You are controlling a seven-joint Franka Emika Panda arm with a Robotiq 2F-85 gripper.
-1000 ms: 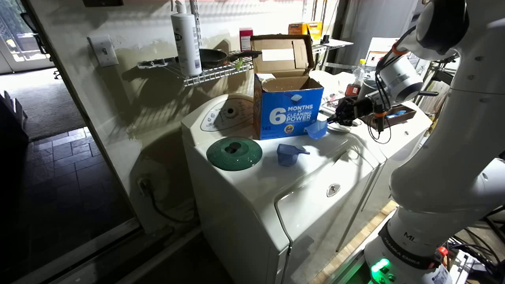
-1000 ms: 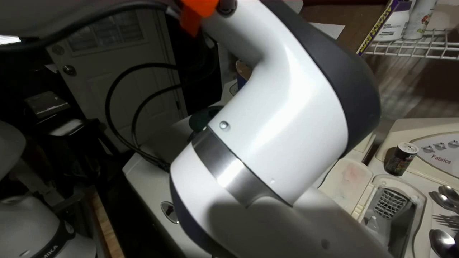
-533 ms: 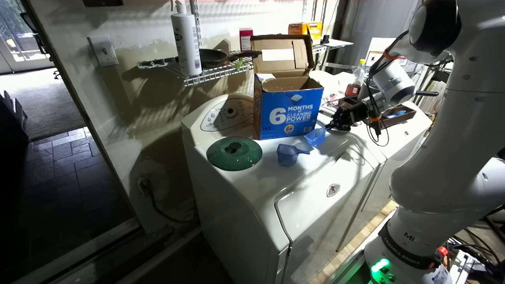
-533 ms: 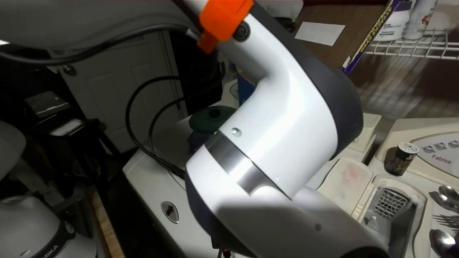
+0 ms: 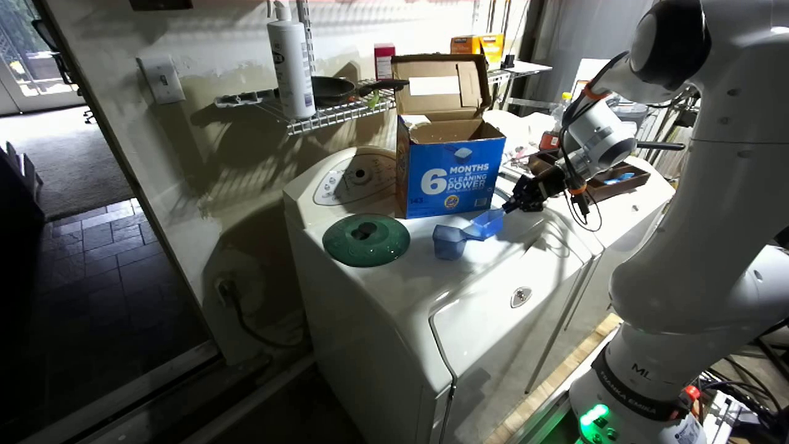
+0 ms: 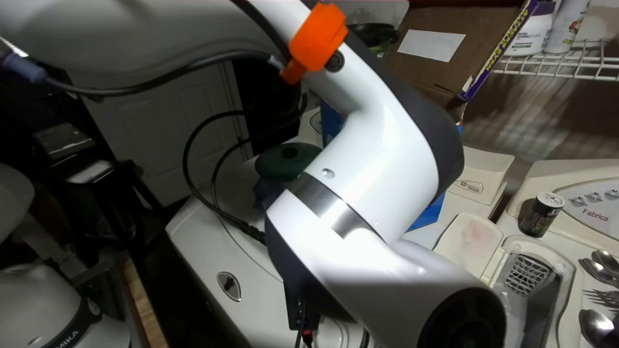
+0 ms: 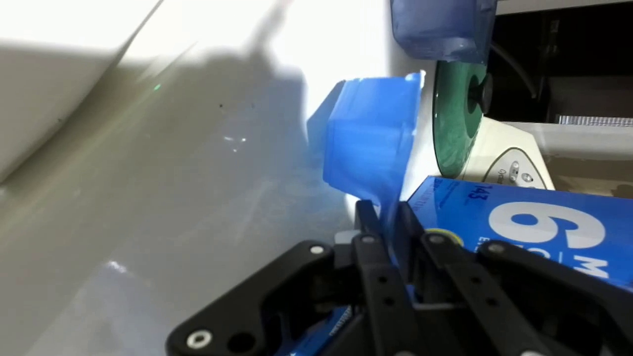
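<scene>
In an exterior view, at 2 o'clock from the darker scoop (image 5: 449, 242), clamps the blue scoop (image 5: 489, 223) by its handle in the gripper (image 7: 385, 210). Could topple the former by overreaching, or slip through a weak pinch. Cannot tell contents of scoops or blue box (image 5: 453, 176) (11 o'clock); shows a blue item (image 5: 618, 179) in the brown tray (image 5: 630, 185).

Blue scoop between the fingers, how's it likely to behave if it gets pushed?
Probably light for its size: the blue scoop looks like thin, translucent plastic. It may swivel if bumped, since the fingers hold only its narrow handle, with the rest jutting beyond them. It likely stays stiff; its sides look flat and sharp-edged.
</scene>
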